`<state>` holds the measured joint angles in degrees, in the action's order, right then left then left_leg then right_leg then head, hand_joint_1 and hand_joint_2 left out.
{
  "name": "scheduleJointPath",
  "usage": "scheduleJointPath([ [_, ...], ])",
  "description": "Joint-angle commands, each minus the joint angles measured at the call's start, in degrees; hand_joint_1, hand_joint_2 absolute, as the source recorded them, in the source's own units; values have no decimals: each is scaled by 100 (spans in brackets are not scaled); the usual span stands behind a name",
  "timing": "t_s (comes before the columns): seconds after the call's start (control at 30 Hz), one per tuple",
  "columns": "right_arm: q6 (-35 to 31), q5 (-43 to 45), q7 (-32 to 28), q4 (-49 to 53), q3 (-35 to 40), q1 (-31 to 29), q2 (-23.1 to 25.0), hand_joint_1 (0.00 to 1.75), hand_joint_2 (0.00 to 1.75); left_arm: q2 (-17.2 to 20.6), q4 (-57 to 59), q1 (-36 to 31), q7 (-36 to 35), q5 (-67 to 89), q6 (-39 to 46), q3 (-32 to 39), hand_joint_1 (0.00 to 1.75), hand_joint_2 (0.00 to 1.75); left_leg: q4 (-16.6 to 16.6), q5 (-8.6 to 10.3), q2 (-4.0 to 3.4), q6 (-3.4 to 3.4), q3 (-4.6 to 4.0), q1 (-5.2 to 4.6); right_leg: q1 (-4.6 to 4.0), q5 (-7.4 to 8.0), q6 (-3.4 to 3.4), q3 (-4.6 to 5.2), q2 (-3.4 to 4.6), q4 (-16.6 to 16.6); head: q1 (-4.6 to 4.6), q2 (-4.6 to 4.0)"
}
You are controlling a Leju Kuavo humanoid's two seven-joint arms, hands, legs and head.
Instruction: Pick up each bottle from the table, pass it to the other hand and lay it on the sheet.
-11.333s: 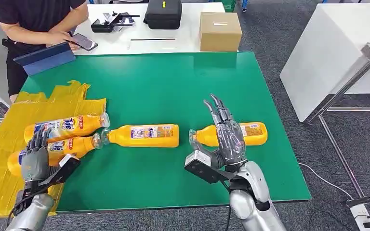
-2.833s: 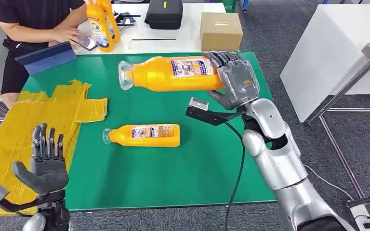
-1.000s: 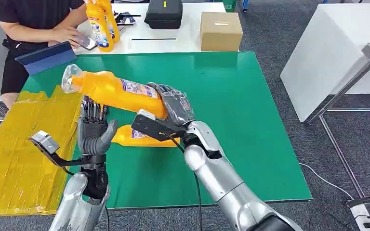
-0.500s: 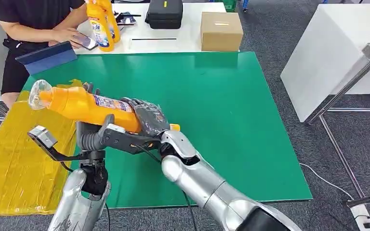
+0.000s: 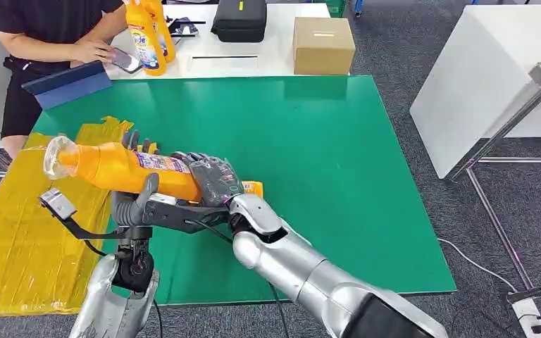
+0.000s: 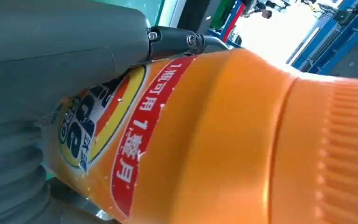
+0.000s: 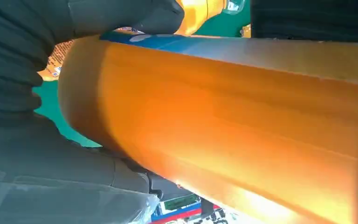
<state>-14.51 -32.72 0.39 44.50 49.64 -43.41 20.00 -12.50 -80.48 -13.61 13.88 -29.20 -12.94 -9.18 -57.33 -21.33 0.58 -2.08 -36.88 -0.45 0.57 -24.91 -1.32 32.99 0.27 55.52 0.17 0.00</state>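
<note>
My right hand (image 5: 211,179) grips the base end of an orange detergent bottle (image 5: 123,169), held level above the table's left part with its clear cap (image 5: 58,156) over the yellow sheet (image 5: 14,232). My left hand (image 5: 135,201) is raised under the bottle's middle. Its thumb lies against the front and its fingers (image 5: 132,141) stand straight up behind. The left wrist view shows that palm against the bottle's label (image 6: 135,140). A second orange bottle (image 5: 253,188) lies on the green mat (image 5: 324,155), mostly hidden behind my right hand, and also appears as a bottle (image 7: 198,11) in the right wrist view.
A person (image 5: 49,28) stands at the back left by a white table (image 5: 268,53) with two upright orange bottles (image 5: 146,35), a black case (image 5: 238,20) and a cardboard box (image 5: 322,44). A blue tablet (image 5: 67,83) leans at the mat's far left corner.
My right hand has lifted the bottle and carried it left, into my raised left hand. The bottle now sits between the left thumb and fingers.
</note>
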Motion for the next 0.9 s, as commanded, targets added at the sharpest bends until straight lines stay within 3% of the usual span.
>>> scheduleJointPath([
  [0.03, 63, -22, -59, -457, 552, -128, 0, 175, 175, 65, 76, -286, -115, -110, -209, -297, 0, 175, -1, -4, 6, 11, 11, 5, -4, -6, 5, -15, -10, -3, 2, 0],
  [0.07, 58, -29, -63, -462, 528, -113, 0, 175, 175, 65, 66, -278, -128, -143, -240, -297, 0, 175, -2, -9, 7, 16, 20, 4, -3, -11, 7, -24, -13, -1, 0, 0],
  [0.1, 59, -58, -90, -469, 486, -84, 0, 175, 175, 58, 38, -264, -135, -202, -305, -300, 159, 175, -2, -12, 9, 19, 26, 3, -2, -15, 8, -31, -17, 0, 0, 0],
  [0.13, 51, -86, -100, -474, 464, -67, 0, 175, 175, 48, 34, -243, -142, -233, -327, -300, 175, 175, -7, -25, 5, 33, 51, 4, -3, -28, 14, -56, -18, 3, 0, 0],
  [0.2, 31, -113, -124, -509, 440, -47, 0, 175, 175, 49, 7, -200, -144, -234, -329, -310, 175, 175, 2, -8, 9, 15, 21, 6, -4, -10, 7, -26, -15, -6, 0, 0],
  [0.9, 112, -252, -182, -621, 182, -28, 0, 175, 175, -6, -53, -217, -119, -311, -286, -307, 175, 175, -2, -8, 16, 17, 20, 7, -4, -13, 7, -25, -24, -2, 0, 0],
])
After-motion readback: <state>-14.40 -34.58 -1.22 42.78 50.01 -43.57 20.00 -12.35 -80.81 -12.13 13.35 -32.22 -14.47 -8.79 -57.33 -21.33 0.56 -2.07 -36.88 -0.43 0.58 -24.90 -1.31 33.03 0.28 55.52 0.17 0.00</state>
